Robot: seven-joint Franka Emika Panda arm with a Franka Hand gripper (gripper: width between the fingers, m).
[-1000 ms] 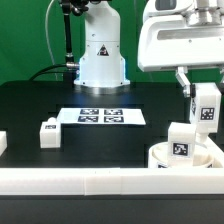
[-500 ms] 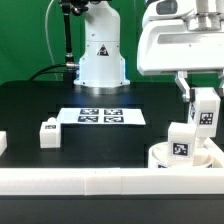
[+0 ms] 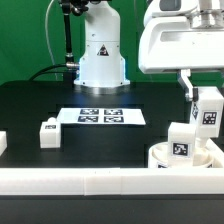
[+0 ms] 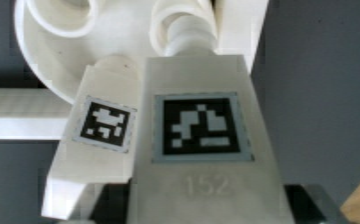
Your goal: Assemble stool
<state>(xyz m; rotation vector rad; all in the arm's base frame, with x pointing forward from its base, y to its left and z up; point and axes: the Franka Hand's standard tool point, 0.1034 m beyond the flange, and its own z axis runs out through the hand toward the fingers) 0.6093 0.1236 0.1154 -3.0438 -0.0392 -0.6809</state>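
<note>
Black worktop [image 3: 25, 110]. We see the seat [image 3: 160, 157] with one standing leg [image 3: 182, 140] in it. End effector [image 3: 203, 95] clamped on a held leg [image 3: 208, 112], just above the seat beside the standing leg. Loose leg [image 3: 49, 132] lies well apart from the seat.

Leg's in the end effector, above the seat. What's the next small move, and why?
Probably a short, slow descent of the end effector toward the seat. The held leg hangs above the seat's rim, not yet seated, and the wrist view shows it close beside the leg already standing in the seat, so go gently to avoid knocking that one.
</note>
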